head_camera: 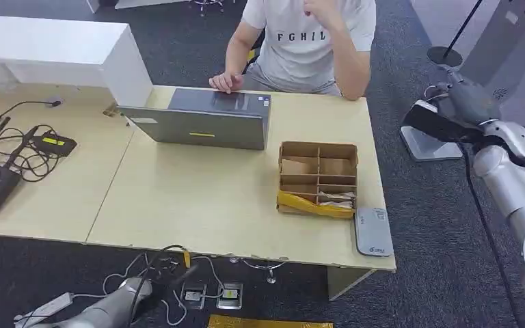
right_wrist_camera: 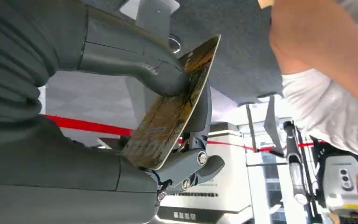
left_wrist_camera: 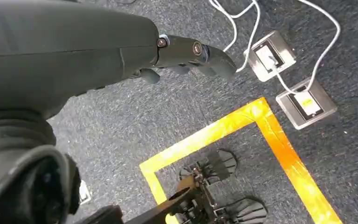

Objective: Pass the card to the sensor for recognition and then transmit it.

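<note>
While our right hand is raised off the surface at about two o'clock in the head view, out over the carpet beyond the far right corner, it is clamped on the card: in the right wrist view the thick thumb presses one face and the darker fingers back the other, so the card stands on edge with its long axis running along the fingers. We judge the grey flat sensor to be the pad lying at the surface's near right edge, at roughly five o'clock from the cardboard box. From our right hand it lies toward seven o'clock and lower, so the coming move turns on bringing the card back and down, flat face toward the pad. Our right hand is by far the nearer; our left hand hangs low by the floor cables, fingers open and nearly straight around nothing. The divided cardboard box holds crumpled paper and has yellow tape along its near wall. A person sits behind the laptop at twelve o'clock.
</note>
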You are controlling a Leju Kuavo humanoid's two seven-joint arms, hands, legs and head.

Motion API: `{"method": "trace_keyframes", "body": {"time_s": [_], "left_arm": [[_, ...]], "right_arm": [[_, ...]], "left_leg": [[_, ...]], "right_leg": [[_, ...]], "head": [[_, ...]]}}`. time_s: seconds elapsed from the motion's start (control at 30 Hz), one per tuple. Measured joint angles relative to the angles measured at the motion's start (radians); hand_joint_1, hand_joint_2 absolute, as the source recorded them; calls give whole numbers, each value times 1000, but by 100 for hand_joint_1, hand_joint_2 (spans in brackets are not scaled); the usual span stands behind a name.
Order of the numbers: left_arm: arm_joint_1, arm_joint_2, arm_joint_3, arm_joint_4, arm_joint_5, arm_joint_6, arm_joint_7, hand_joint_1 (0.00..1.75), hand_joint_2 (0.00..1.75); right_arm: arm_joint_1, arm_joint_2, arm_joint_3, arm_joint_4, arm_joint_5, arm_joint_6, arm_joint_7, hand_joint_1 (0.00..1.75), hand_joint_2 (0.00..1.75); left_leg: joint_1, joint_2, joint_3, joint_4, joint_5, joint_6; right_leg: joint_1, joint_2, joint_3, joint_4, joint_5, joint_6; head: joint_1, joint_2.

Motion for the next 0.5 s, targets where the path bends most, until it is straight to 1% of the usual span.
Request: {"method": "trace_keyframes", "body": {"time_s": [0.13,0.33,0.43,0.5], "left_arm": [[1,-2,13,0,0,-2,0,0,0],[-1,-5,30,-2,8,5,31,0,0],[0,-9,41,-2,15,13,29,0,0],[0,-13,41,-2,-10,26,7,0,0]], "right_arm": [[14,-10,0,0,-3,0,0,175,175],[41,-25,1,-9,-24,-3,4,175,175],[63,-37,1,-14,-39,-3,13,175,175],[98,-48,1,-27,-68,-9,24,175,175]], "left_leg": [[0,0,0,0,0,0],[0,0,0,0,0,0],[0,0,0,0,0,0],[1,0,-1,0,0,0]], "right_leg": [[0,0,0,0,0,0],[0,0,0,0,0,0],[0,0,-1,0,0,0],[1,0,-1,-1,0,0]], "head": [[0,0],[0,0],[0,0],[0,0]]}}
